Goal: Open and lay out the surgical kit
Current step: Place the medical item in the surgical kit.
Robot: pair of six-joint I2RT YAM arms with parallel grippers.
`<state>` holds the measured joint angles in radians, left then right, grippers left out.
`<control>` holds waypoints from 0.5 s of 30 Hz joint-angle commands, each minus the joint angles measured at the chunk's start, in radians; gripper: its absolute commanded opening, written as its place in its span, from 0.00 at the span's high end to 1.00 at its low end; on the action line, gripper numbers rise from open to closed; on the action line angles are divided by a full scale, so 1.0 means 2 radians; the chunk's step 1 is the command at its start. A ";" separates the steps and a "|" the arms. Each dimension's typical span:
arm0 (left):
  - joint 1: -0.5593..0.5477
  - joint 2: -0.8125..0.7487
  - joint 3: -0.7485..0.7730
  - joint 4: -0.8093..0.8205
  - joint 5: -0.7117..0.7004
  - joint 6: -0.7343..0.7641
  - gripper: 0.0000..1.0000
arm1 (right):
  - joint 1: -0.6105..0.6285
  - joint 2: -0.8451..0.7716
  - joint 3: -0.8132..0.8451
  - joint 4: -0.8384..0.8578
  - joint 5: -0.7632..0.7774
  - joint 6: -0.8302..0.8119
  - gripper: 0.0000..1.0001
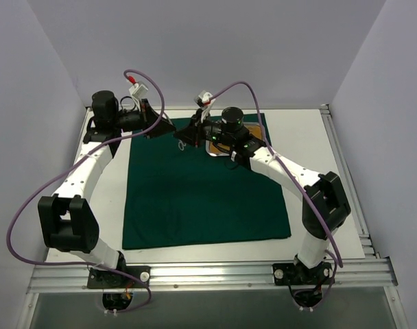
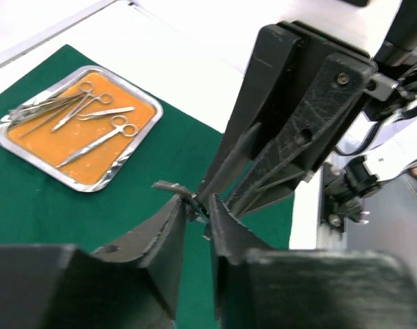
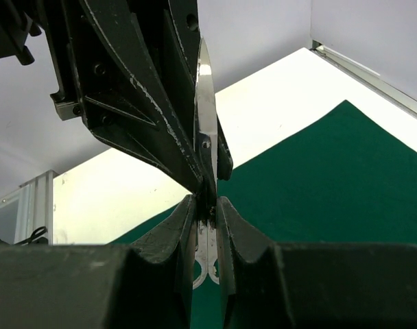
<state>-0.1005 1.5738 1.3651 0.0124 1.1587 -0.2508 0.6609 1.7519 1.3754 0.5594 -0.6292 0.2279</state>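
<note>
You had the scissors (image 3: 206, 103) pinched near the pivot in the right gripper (image 3: 206, 202), blade pointing to 12 o'clock in its wrist view, while the left gripper (image 2: 197, 205) was clamped on the blade end from the opposite side. In the overhead view the two met above the 12 o'clock edge of the green drape (image 1: 201, 199), which lay spread flat on the white table (image 1: 311, 137). The steel tray (image 2: 44, 144) sat at the drape's 1 o'clock corner with several slim instruments (image 2: 73, 110) on its orange liner.
</note>
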 commanded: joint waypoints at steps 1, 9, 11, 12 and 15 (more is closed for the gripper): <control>0.002 -0.025 -0.015 0.061 0.026 -0.036 0.75 | 0.005 -0.010 0.010 0.042 -0.017 0.011 1.00; 0.000 -0.027 -0.022 0.000 -0.008 -0.001 0.98 | 0.005 0.001 0.016 0.045 -0.016 0.018 1.00; -0.002 -0.025 -0.008 -0.087 -0.081 0.024 0.98 | 0.004 0.005 0.016 0.033 -0.007 0.017 0.91; -0.004 -0.022 -0.003 -0.119 -0.114 0.047 0.98 | 0.005 0.007 0.016 0.026 0.008 0.017 0.68; -0.015 -0.006 0.024 -0.234 -0.270 0.074 0.98 | 0.005 0.011 0.013 -0.015 0.021 0.002 0.38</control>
<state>-0.1173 1.5497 1.3441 -0.1932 0.9291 -0.2035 0.6628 1.7771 1.3754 0.5392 -0.6216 0.2516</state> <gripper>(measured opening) 0.046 0.546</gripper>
